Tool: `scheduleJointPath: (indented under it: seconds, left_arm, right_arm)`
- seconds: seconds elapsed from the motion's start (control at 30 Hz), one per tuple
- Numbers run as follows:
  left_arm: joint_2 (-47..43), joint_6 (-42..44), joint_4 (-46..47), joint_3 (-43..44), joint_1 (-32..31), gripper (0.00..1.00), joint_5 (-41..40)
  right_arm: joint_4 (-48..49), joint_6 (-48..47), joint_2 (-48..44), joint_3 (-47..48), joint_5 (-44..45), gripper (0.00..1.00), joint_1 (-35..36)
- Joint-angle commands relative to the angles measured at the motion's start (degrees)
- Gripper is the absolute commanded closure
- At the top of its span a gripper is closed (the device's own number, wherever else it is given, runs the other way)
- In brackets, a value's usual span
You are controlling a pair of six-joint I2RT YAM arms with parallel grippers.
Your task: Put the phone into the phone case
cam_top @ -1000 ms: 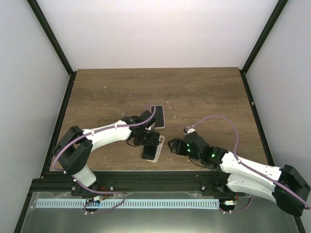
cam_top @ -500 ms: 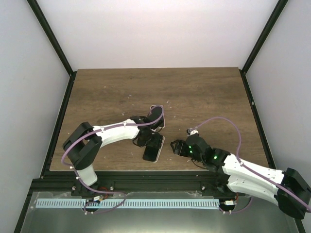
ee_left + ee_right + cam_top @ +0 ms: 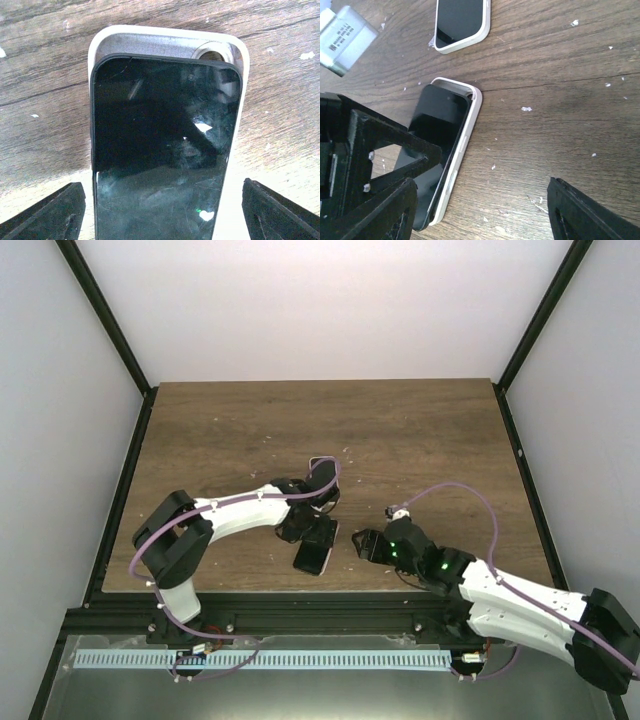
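White walls [image 3: 330, 310] enclose wooden table [image 3: 420, 440] (white-flecked).

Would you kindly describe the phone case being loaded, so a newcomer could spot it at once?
On the wooden table, look near the front edge, under the left gripper. The phone case is the cream shell there, the black phone half-seated on it. Unlike the farther cream case, its camera hole shows bare.

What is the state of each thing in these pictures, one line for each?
phone case: lying flat, camera-hole end uncovered.
phone: screen up, in the case, not fully seated.
second phone: already cased, lying apart.
left gripper: open, straddling the phone.
right gripper: open, empty.
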Motion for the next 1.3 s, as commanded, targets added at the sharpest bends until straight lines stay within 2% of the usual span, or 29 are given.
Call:
scheduleJointPath:
  seconds: [0.0,0.23,0.37,0.6,0.8,1.0,1.1,1.27]
  left_arm:
    - [0.21,0.39,-0.47,1.7,-0.36,0.12,-0.21]
    - [-1.14,-0.24,-0.76,1.85,-0.39,0.14,-0.92]
    - [-4.56,-0.66,-2.88,1.17,0.18,0.16,-3.83]
    - [-15.66,-4.1,-0.32,-8.89,3.5,0.23,-0.93]
    - [-22.66,-5.66,-1.78,-15.52,3.53,0.32,0.15]
    - [-28.33,-8.66,3.11,-21.58,3.7,0.38,4.77]
    - [-29.15,-9.48,8.03,-24.16,3.65,0.39,8.67]
    - [-27.6,-8.93,9.46,-25.19,2.92,0.43,9.1]
  right_arm:
    - [0.07,0.58,-0.93,-0.44,1.61,0.28,-0.13]
    - [0.4,0.59,-1.22,-0.38,0.99,0.28,-0.11]
    - [2.92,0.47,0.37,-0.73,-2.72,0.3,-0.14]
    - [6.08,-0.11,6.0,1.38,-6.76,0.38,-0.2]
    - [7.11,-4.38,12.5,5.74,-8.7,0.49,-3.0]
    - [10.49,-11.68,21.94,9.56,-14.59,0.57,-8.22]
    - [10.79,-15.92,26.7,12.61,-16.2,0.6,-9.86]
    - [9.98,-21.05,33.39,17.19,-19.27,0.61,-12.14]
